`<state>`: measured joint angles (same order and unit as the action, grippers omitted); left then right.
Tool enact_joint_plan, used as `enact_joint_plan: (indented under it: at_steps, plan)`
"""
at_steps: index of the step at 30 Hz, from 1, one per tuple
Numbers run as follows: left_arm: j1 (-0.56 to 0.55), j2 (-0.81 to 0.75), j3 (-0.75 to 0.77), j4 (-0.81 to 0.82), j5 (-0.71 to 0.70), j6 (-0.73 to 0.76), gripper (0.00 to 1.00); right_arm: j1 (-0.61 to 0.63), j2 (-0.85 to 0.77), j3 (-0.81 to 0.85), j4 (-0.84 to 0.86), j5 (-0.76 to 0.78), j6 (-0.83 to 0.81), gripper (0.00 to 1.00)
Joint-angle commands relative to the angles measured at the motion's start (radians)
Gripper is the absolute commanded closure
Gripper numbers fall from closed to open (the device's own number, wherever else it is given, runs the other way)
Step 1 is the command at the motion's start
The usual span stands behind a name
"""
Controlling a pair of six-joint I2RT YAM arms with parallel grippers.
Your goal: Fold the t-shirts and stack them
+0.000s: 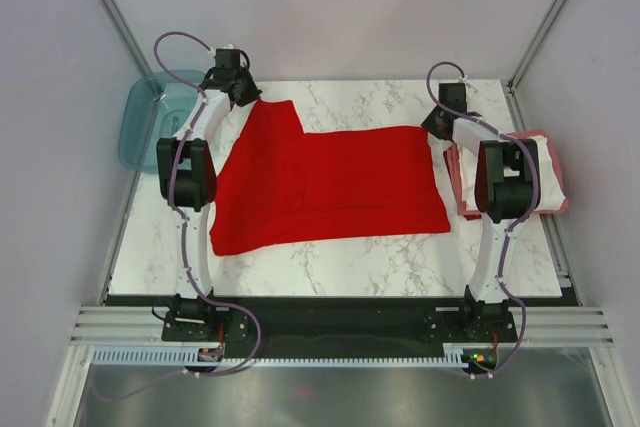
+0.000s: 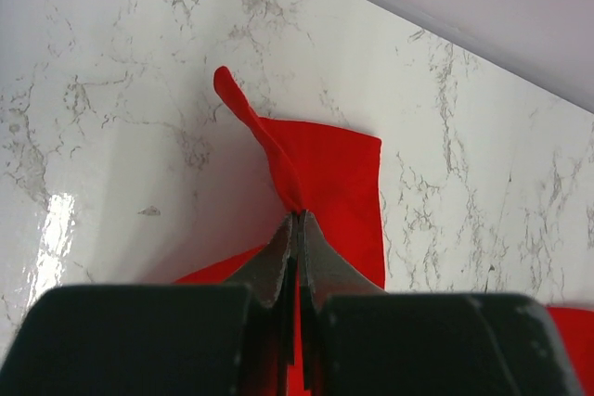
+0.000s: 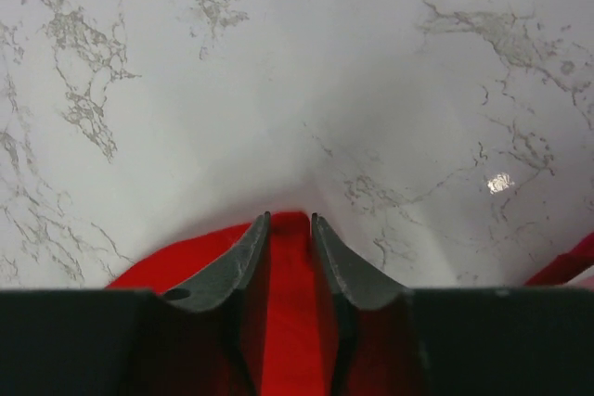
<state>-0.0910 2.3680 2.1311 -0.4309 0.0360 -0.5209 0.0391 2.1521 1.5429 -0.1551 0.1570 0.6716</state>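
Observation:
The bright red t-shirt (image 1: pixel 330 187) lies spread across the middle of the marble table. My left gripper (image 1: pixel 240 95) is at its far left sleeve, shut on a pinch of the red cloth (image 2: pixel 334 173); its jaws (image 2: pixel 298 215) are pressed together and a twisted flap stands up past them. My right gripper (image 1: pixel 438 127) is at the shirt's far right corner. Its jaws (image 3: pixel 290 218) stand a narrow gap apart with a fold of red cloth (image 3: pixel 289 312) filling it. The folded white t-shirt (image 1: pixel 548 175) lies on the dull pinkish-red t-shirt (image 1: pixel 462 185) at the right, partly under my right arm.
A translucent teal tub (image 1: pixel 150 122) sits on the table's far left corner. Bare marble (image 1: pixel 330 267) runs along the near side of the red shirt and behind it. Grey walls close in the back and sides.

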Motion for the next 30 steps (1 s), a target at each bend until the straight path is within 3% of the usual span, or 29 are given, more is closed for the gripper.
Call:
enact_joint_plan:
  at_steps: [1,5,7,21,24,25,28,30]
  plan:
    - [0.004,-0.076,-0.008,0.038,0.022,0.048,0.98,-0.001,-0.063,-0.007,0.008,0.015,0.002,0.67]
    - [0.004,-0.064,-0.005,0.043,0.031,0.047,0.98,-0.002,-0.041,0.005,0.008,0.007,-0.004,0.52]
    - [0.004,-0.058,-0.005,0.043,0.033,0.045,0.98,-0.001,-0.025,0.016,0.005,0.004,-0.006,0.50]
    - [0.004,-0.047,0.003,0.047,0.027,0.048,0.98,0.008,0.129,0.163,-0.064,-0.002,-0.030,0.49]
    - [0.004,-0.047,0.003,0.046,0.030,0.048,0.98,0.015,0.147,0.194,-0.081,-0.004,-0.038,0.60]
    - [0.004,-0.047,0.003,0.046,0.030,0.050,0.98,0.016,0.149,0.201,-0.083,-0.004,-0.040,0.73]
    - [0.004,-0.053,0.003,0.046,0.036,0.052,0.98,0.021,0.147,0.215,-0.087,0.001,-0.049,0.97]
    - [0.004,-0.061,0.000,0.047,0.036,0.056,0.98,0.021,0.132,0.218,-0.093,0.009,-0.050,1.00]
